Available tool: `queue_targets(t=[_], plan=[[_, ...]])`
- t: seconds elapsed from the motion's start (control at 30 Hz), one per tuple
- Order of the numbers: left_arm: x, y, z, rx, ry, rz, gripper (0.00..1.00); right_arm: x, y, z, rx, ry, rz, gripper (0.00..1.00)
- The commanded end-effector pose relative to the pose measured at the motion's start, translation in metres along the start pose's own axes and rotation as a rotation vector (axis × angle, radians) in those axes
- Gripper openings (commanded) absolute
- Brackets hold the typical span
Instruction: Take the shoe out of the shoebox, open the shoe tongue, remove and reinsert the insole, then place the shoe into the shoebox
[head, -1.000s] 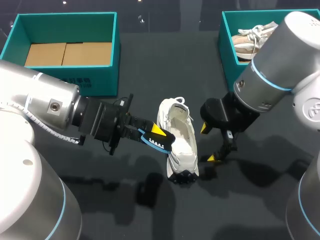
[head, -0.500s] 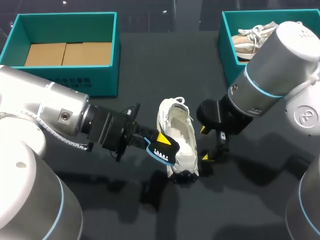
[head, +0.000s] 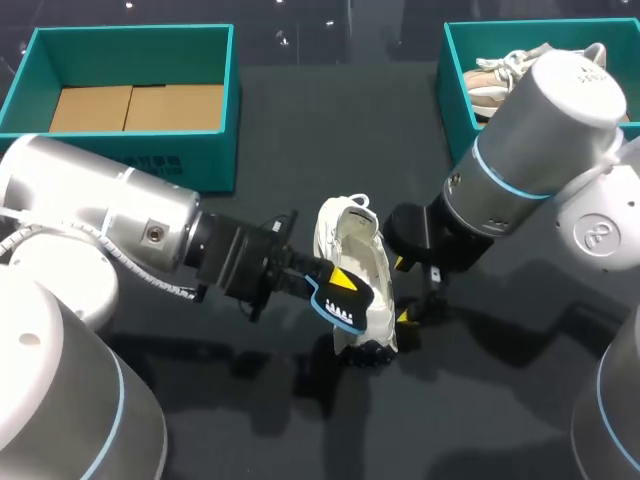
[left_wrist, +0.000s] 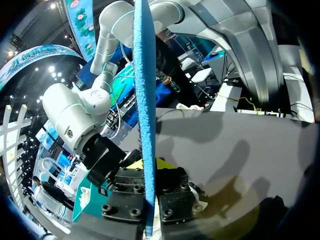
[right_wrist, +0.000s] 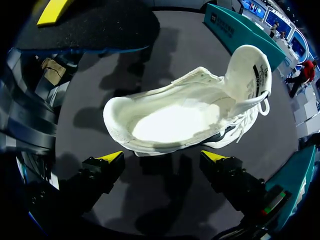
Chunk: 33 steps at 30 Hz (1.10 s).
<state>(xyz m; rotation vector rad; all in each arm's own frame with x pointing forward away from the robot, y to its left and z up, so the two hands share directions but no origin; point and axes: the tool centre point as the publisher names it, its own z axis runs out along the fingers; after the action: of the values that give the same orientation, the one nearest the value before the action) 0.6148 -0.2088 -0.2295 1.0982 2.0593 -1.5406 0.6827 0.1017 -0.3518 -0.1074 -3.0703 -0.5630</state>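
A white shoe (head: 357, 262) lies on the dark table with its opening up, heel toward the front. My left gripper (head: 342, 290) hovers over the shoe's left side near the heel, shut on a blue insole (head: 336, 312). In the left wrist view the insole (left_wrist: 144, 100) stands edge-on, rising from between the fingers of the left gripper (left_wrist: 148, 200). My right gripper (head: 403, 290) is open just right of the shoe. In the right wrist view the shoe (right_wrist: 185, 112) lies ahead of the open right gripper (right_wrist: 162, 157), its inside bare and white.
A teal shoebox (head: 190, 160) with a cardboard floor stands at the back left. Another teal box (head: 455, 95) at the back right holds a beige shoe (head: 500, 78). Dark table shows in front of the white shoe.
My left gripper has carried the blue insole rightward, over the shoe's heel end. My right arm has shifted left, closer to the shoe's side, fingers still open.
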Motion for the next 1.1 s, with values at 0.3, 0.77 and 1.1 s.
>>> queue_targets(t=[0.3, 0.77, 1.1], plan=[[0.000, 0.013, 0.016, 0.005, -0.006, 0.005, 0.00, 0.001, -0.001, 0.004, -0.017, 0.000, 0.019, 1.00], [0.004, 0.026, 0.036, -0.024, -0.014, -0.004, 0.00, 0.002, -0.002, 0.003, -0.019, -0.002, 0.024, 1.00], [0.000, 0.034, 0.047, 0.046, -0.031, -0.087, 0.00, 0.002, -0.002, 0.003, -0.019, -0.002, 0.024, 1.00]])
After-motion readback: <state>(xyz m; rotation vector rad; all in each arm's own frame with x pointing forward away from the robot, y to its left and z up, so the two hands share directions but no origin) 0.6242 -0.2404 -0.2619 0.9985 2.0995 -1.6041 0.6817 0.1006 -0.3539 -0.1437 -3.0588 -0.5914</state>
